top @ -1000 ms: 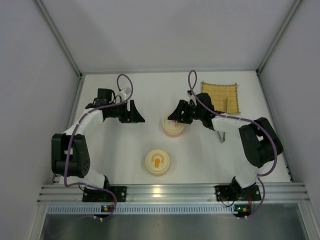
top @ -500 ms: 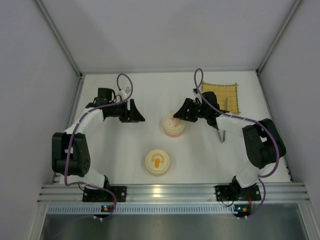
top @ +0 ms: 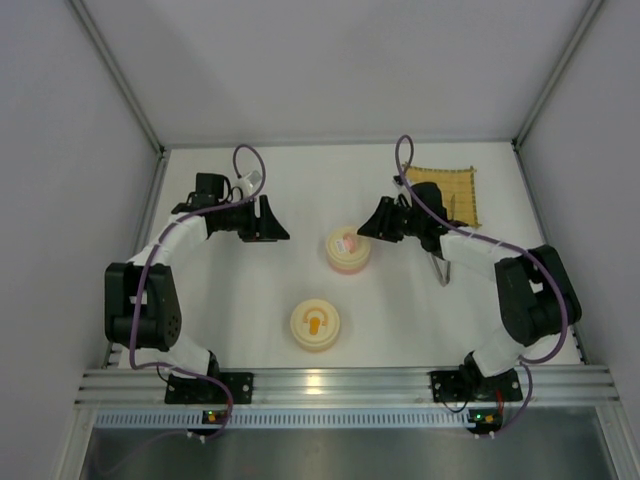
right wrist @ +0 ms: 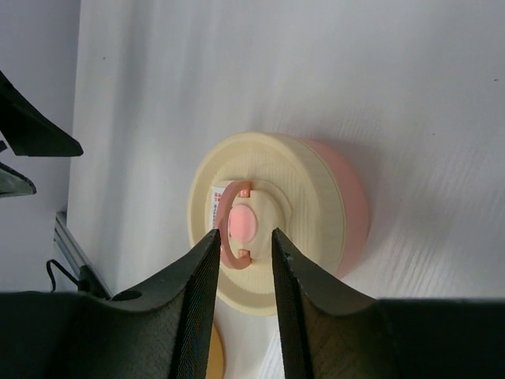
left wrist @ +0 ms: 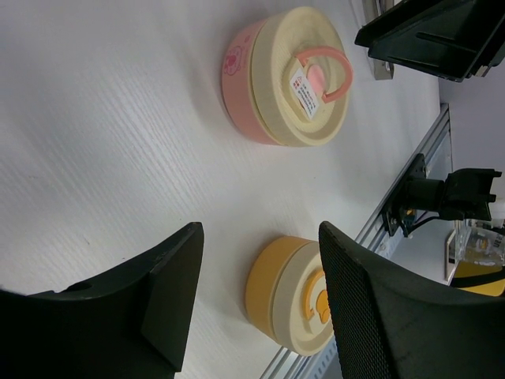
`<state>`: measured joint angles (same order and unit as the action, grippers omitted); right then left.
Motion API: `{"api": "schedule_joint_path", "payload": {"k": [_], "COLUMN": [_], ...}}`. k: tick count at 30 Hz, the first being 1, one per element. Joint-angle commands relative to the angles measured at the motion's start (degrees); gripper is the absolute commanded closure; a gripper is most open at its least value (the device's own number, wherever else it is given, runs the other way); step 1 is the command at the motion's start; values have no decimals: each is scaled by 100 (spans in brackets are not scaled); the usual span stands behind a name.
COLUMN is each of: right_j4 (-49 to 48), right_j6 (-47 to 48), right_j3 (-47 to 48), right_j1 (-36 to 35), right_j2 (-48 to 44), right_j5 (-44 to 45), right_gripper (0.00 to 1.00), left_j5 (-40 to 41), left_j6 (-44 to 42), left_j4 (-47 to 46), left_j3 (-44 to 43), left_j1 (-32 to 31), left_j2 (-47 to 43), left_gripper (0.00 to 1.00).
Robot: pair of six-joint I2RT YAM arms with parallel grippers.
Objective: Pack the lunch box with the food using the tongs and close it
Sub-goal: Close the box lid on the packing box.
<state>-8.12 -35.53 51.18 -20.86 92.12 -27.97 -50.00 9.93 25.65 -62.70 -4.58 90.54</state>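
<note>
Hovering off the lidded pink lunch box [right wrist: 312, 197] mid-bench, right pincer [right wrist: 245, 246] narrowly parted, empty, likely lining on its loop handle [right wrist: 222, 221]; left pincer [left wrist: 259, 237] agape, idle.

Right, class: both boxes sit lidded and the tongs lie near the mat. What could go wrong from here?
1. The tongs pass beneath the right arm; a swing could knock them away.
2. The right gripper, jaws narrowly apart and empty, faces the thin loop handle of the pink box; a grab there might slip or drag the box.
3. No food shows in any view, and the yellow box is lidded too, so packing may be skipped.
</note>
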Motion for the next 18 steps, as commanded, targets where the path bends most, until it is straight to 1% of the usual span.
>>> {"api": "schedule_joint_path", "payload": {"k": [1,3,4,6,7,13,15,18], "right_j4": [451,452,426,373,294,-277,-225,82], "right_j6": [476,512,512,477,468,64,81,239], "right_j3": [305,366,384,445,463,551,630,841], "right_j1": [91,82,74,56,30,-93,-189,-295], "right_j2": [-238,-212,-168,-107,-71,130,175,289], "right_j5": [134,20,-33,-261,-323,-991,-1088,-1044], "right_gripper": [68,70,74,78,83,97,100,100], "left_j5": [-10,-19,-19,-28,-28,-36,-36,-36], "left_j6": [-44,-35,-35,-27,-27,-44,-44,-35], "left_j4": [-192,-209,-218,-218,-218,-227,-236,-271], "left_j3": [-182,-190,-190,-190,-190,-173,-147,-111], "left_j1": [18,18,18,10,18,18,10,10], "left_j2": [60,78,78,104,121,148,139,148], "left_gripper": [35,35,35,35,35,36,36,36]}}
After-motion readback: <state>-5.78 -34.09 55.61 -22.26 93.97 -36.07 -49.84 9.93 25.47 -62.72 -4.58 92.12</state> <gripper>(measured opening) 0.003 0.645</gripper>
